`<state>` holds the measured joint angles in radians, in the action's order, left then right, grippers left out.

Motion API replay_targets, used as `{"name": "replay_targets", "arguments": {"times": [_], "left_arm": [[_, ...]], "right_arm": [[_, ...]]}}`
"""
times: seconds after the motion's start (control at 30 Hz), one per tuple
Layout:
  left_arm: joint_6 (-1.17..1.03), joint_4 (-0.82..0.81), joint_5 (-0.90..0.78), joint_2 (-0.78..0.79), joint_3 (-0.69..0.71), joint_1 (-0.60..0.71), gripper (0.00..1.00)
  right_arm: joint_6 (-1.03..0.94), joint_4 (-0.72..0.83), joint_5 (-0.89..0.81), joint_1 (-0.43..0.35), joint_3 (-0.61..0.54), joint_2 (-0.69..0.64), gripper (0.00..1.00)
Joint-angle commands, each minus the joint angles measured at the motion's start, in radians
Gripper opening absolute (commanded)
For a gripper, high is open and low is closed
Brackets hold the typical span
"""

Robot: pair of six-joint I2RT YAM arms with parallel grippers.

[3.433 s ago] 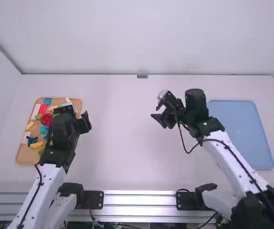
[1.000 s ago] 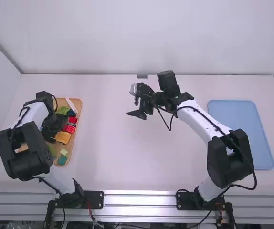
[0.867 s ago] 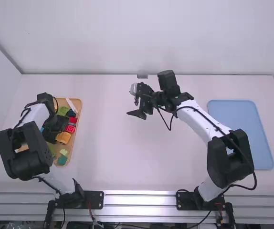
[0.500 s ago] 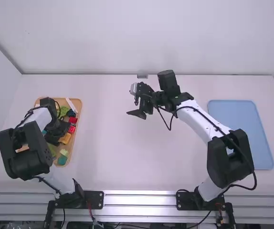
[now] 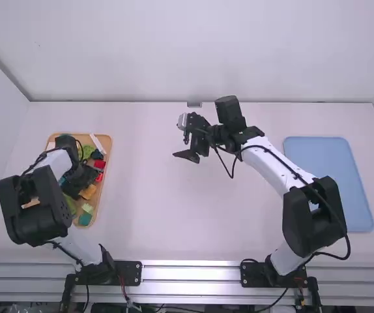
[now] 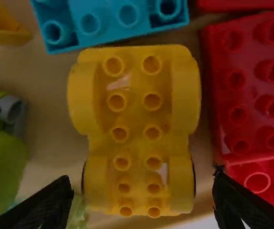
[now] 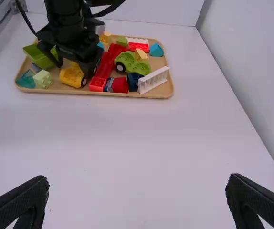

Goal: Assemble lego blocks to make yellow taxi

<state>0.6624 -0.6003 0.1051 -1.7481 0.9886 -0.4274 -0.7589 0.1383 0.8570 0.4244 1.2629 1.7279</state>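
Observation:
My left gripper (image 5: 89, 181) is low over the wooden tray (image 5: 108, 145). In the left wrist view the left gripper (image 6: 142, 202) stands open, its fingers on either side of the near end of a yellow studded wheeled base (image 6: 134, 109). The right wrist view shows that yellow base (image 7: 72, 76) in the tray beneath the left gripper, with black wheels. My right gripper (image 5: 188, 157) hangs above the middle of the table. Its fingers are wide apart with nothing between them in the right wrist view, right gripper (image 7: 137, 200).
Around the yellow base lie a blue block (image 6: 109, 21), red blocks (image 6: 251, 86) and green pieces (image 6: 1, 162). A green wheeled base (image 7: 132, 63) and a white fence (image 7: 153, 80) share the tray. A blue tray (image 5: 329, 182) is at the table's right.
The left arm swung over the wooden tray, and its gripper then shifted slightly toward the tray's right side. The right arm moved left, then stayed still.

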Motion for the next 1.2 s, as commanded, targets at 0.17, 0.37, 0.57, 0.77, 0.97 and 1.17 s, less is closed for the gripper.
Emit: {"name": "replay_targets", "arguments": {"times": [0.17,0.37,0.57,0.77,0.97,1.17], "left_arm": [[-0.069,0.040,-0.011,0.000,-0.074,-0.004,0.76],[-0.018,0.115,0.040,0.000,-0.111,-0.005,0.69],[-0.031,0.123,0.040,0.000,-0.124,-0.005,0.64],[-0.090,0.016,0.034,0.000,-0.043,-0.005,0.39],[-0.151,-0.123,0.017,0.010,0.095,-0.004,0.34],[-0.311,-0.125,-0.116,0.118,0.119,0.057,0.37]], "right_arm": [[0.003,0.003,0.010,0.003,0.037,0.010,0.99],[0.004,0.001,0.010,0.003,0.037,0.010,0.99],[0.003,0.003,0.010,0.003,0.037,0.010,0.98],[0.003,0.004,0.010,0.003,0.037,0.010,0.99],[0.003,0.003,0.010,0.001,0.037,0.010,0.99],[0.003,0.000,0.027,-0.023,0.041,0.005,0.99]]}}
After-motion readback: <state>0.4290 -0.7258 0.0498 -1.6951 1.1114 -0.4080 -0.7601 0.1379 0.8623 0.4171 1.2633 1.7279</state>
